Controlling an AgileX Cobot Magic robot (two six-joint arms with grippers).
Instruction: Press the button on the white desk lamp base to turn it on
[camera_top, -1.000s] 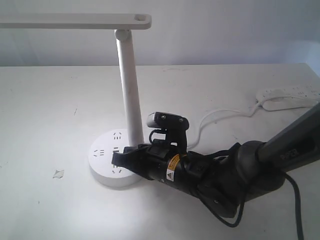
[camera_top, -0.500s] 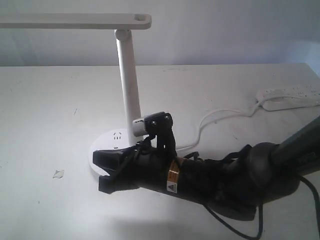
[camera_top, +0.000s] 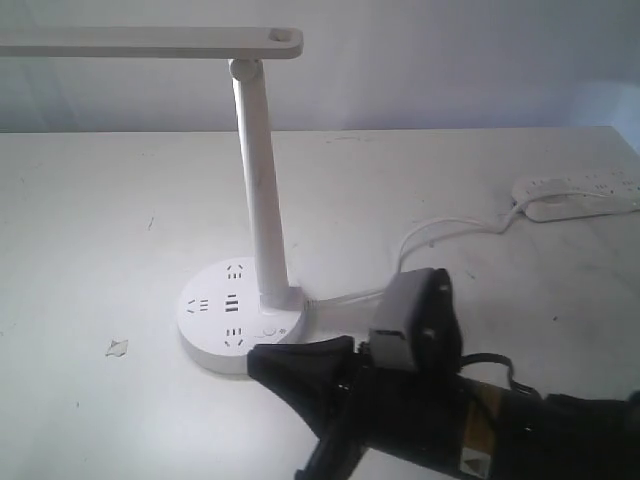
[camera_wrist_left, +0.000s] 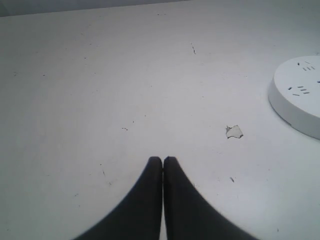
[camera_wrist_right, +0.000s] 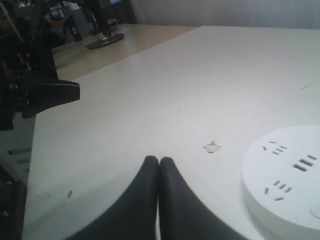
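The white desk lamp base (camera_top: 215, 320) lies left of centre on the table, its tall stem (camera_top: 262, 190) rising to a flat head (camera_top: 150, 42). The button (camera_top: 268, 334) shows as a faint ring on the near right of the disc, beside the stem's foot. My right gripper (camera_top: 256, 360) is shut and empty, its tip just off the base's near edge, close to the button but not on it. In the right wrist view, this gripper (camera_wrist_right: 158, 160) points past the base (camera_wrist_right: 285, 175). My left gripper (camera_wrist_left: 162, 160) is shut over bare table, well away from the base (camera_wrist_left: 297, 97).
A small paper scrap (camera_top: 117, 347) lies left of the base. A white power strip (camera_top: 580, 195) sits at the far right, with a white cable (camera_top: 430, 235) running to the lamp. The table's left edge (camera_wrist_right: 40, 130) and a dark arm part (camera_wrist_right: 47, 92) show in the right wrist view.
My right gripper has drawn back off the top of the lamp base toward the near side of the table. Its tip is now in front of the disc, which is uncovered.
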